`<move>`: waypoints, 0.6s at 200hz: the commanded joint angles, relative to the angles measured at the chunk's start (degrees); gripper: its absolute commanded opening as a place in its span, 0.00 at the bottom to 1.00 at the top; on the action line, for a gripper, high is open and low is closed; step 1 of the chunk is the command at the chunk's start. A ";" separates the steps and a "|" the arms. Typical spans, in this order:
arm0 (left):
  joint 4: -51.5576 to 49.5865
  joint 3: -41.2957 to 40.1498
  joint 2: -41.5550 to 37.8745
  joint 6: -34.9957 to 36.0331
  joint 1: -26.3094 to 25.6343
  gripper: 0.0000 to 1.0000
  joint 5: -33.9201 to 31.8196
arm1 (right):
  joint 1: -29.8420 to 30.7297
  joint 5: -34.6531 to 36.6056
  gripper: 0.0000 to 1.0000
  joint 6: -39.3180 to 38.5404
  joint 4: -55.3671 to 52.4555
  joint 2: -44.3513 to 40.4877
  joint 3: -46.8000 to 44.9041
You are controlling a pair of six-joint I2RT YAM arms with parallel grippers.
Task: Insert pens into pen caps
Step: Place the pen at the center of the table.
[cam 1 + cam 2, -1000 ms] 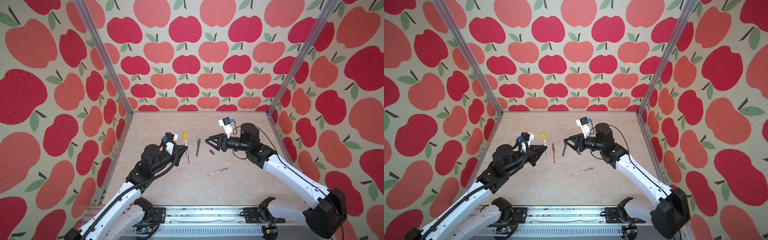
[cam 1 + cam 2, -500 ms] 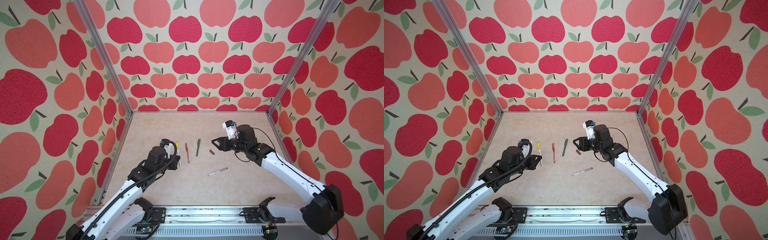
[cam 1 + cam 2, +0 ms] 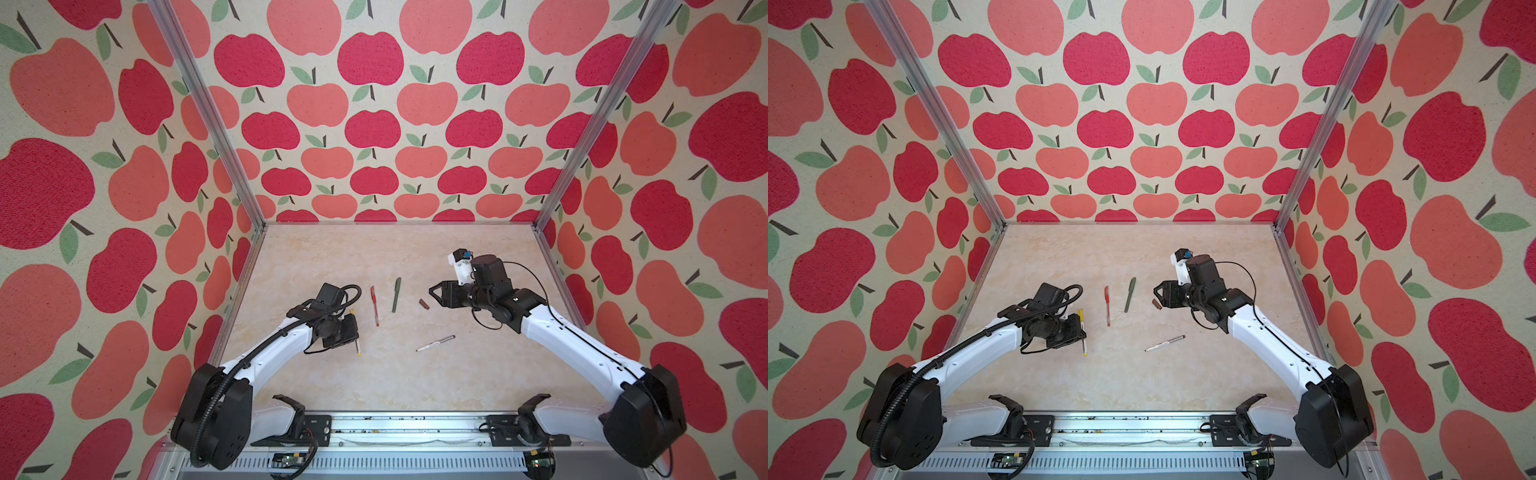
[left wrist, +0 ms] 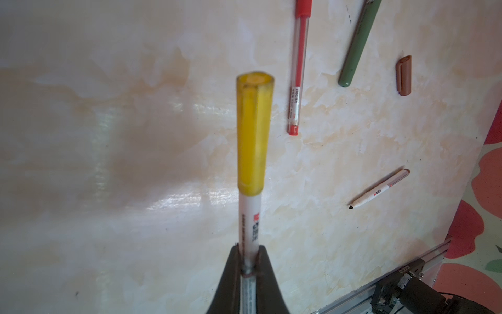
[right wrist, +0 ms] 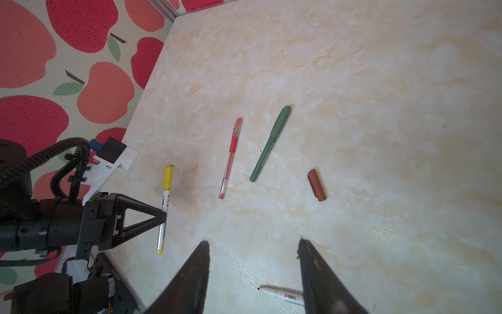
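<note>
Pinching, with the left tool (image 4: 249,248) shut tight on its barrel, the white-barrelled, yellow-capped plastic marker (image 4: 250,174), just left of the slim clear-barrelled red pen (image 3: 375,306) and seemingly hanging clear of the pale marbled tabletop (image 3: 374,249). Leaving the red pen and, just right of it, the slim dark green pen (image 3: 396,295) lying flat, apart. Hovering farther right of the red pen with the right tool (image 5: 252,241), holding its jaws about halfway apart on nothing, close by the short maroon-brown plastic cap (image 3: 424,304). Leaving the uncapped, brown-ended white marker (image 3: 435,343) right of the red pen, on the side of the front rail (image 3: 395,424).

Probably risking a swivel of the held marker in so narrow a pinch, then a roll into the red pen on release. Risking too a one-sided touch on the round cap, sending it rolling toward the dark green pen.

Enjoying broad bare tabletop beyond the red pen toward the back wall (image 3: 374,124); working tighter left of it, beside the side frame (image 3: 237,299).
</note>
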 commanded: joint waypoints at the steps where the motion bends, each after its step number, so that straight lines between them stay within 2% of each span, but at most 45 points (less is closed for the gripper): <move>1: -0.94 1.92 2.41 0.00 0.79 0.01 3.13 | -0.32 1.06 0.55 0.71 0.14 -1.99 -1.44; 102: 2.22 2.45 10.57 1.20 2.49 0.11 6.17 | -0.40 1.03 0.55 0.47 0.00 -2.09 -1.04; 120: 2.17 2.37 11.07 1.33 2.63 0.18 4.75 | -0.44 0.92 0.55 0.27 -0.38 -1.84 -0.57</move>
